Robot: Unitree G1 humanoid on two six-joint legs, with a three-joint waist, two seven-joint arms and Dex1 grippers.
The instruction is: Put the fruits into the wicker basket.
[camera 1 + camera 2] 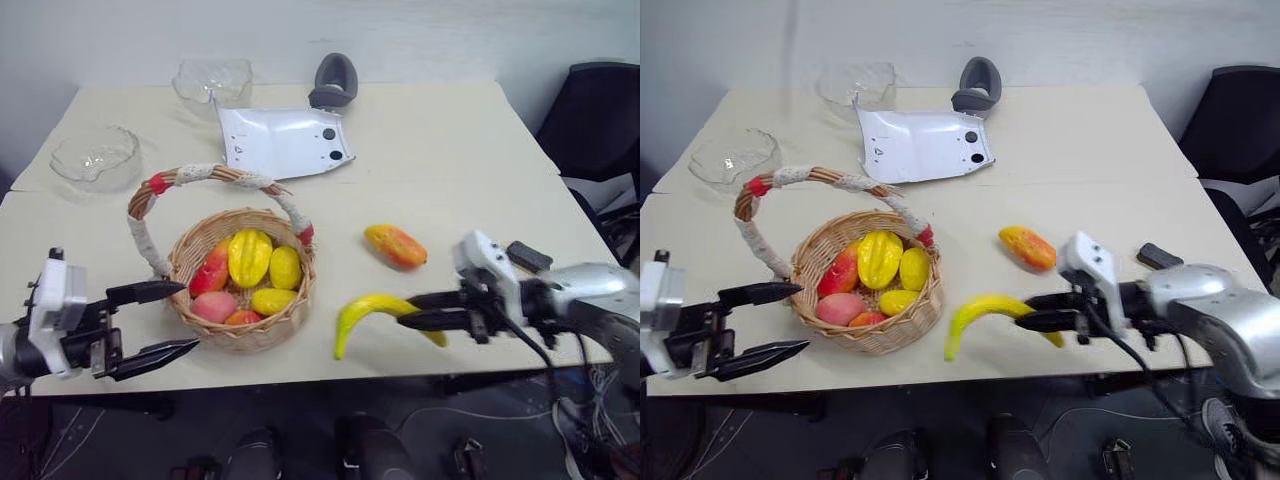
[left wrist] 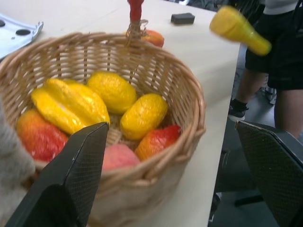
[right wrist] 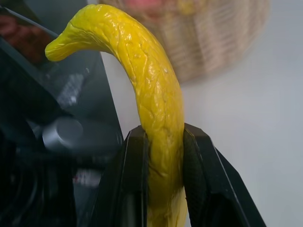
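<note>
The right gripper (image 1: 424, 311) is clamped on the banana (image 1: 372, 312), to the right of the wicker basket (image 1: 243, 280). The left gripper (image 1: 165, 318) stands wide apart beside its left wall. The mango (image 1: 395, 245) lies on the table (image 1: 450, 160) right of the basket, farther back.

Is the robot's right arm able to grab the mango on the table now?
Probably not yet. The right end effector is shut on the banana, so it has no free grip. The mango lies in the open nearby, with nothing blocking it.
</note>
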